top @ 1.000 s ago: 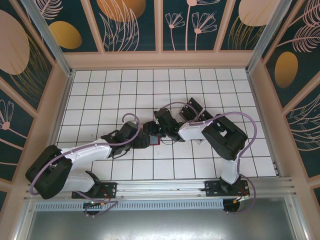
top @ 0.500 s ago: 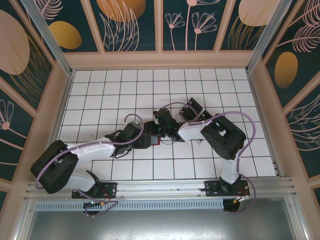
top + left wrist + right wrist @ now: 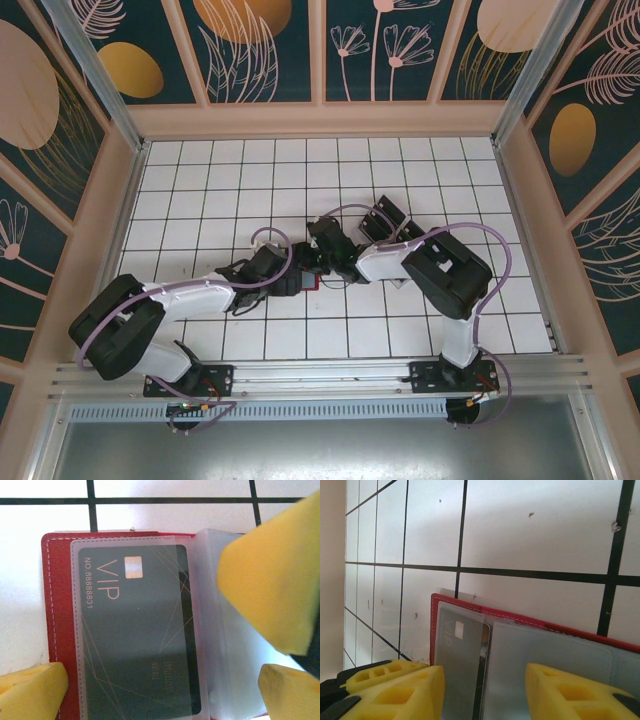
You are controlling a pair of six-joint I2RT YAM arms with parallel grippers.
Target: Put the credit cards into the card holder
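Two yellow fingers (image 3: 30,692) of the left gripper (image 3: 160,695) are spread wide astride the red card holder (image 3: 60,605), open on the tiled counter (image 3: 175,515). One dark credit card (image 3: 135,630) sits inside its clear sleeve (image 3: 212,630). The right gripper (image 3: 485,690) is partly parted, pinching nothing visible.

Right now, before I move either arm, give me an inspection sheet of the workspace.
Surface: white tiled table, black grid lines.
Job's things: red card holder lies open; one dark VIP credit card sits in its clear sleeve.
Clutter: dark flat pieces beside the right forearm, too small to identify.
Grippers: left gripper open over the card holder; right gripper open, one finger over the sleeves.
Cables: purple cables loop along both arms.
Surroundings: patterned wall panels; metal rail at the near edge.
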